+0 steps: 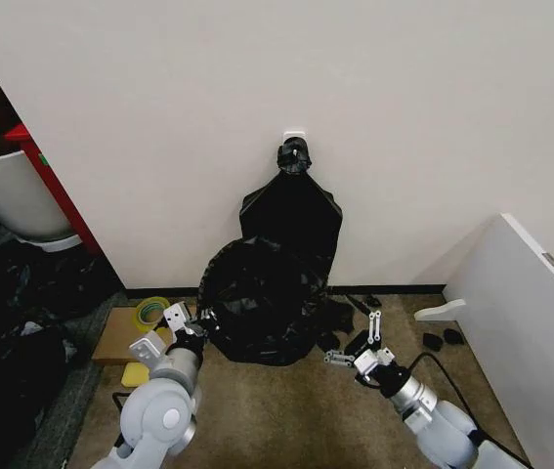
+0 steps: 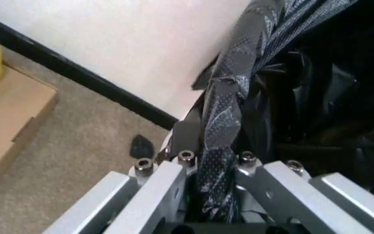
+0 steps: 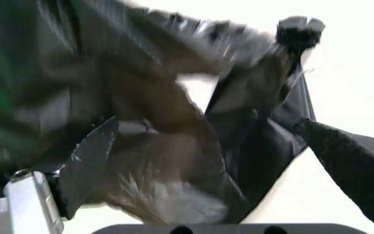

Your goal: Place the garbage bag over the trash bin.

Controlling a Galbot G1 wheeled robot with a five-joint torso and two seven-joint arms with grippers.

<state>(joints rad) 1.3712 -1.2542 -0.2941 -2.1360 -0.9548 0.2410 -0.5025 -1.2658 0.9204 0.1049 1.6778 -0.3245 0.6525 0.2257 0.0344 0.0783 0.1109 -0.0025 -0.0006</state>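
The glossy, crinkled black garbage bag (image 1: 257,303) stands as a round, bulging shape on the carpet against the wall. It covers the trash bin, which is hidden beneath it. My left gripper (image 1: 187,327) is at the bag's left edge. In the left wrist view that gripper (image 2: 219,190) is shut on a twisted strip of the garbage bag (image 2: 223,122). My right gripper (image 1: 355,342) hovers low at the bag's right side, open and a little apart from it. The right wrist view shows its fingers (image 3: 86,158) spread wide with the garbage bag (image 3: 174,131) blurred beyond them.
A flat black bundle (image 1: 291,210) with a knotted top hangs on the wall behind the bag. A cardboard box (image 1: 120,337) with a yellow tape roll (image 1: 151,311) lies at left, a white tub (image 1: 13,195) farther left. A white board (image 1: 531,313) leans at right.
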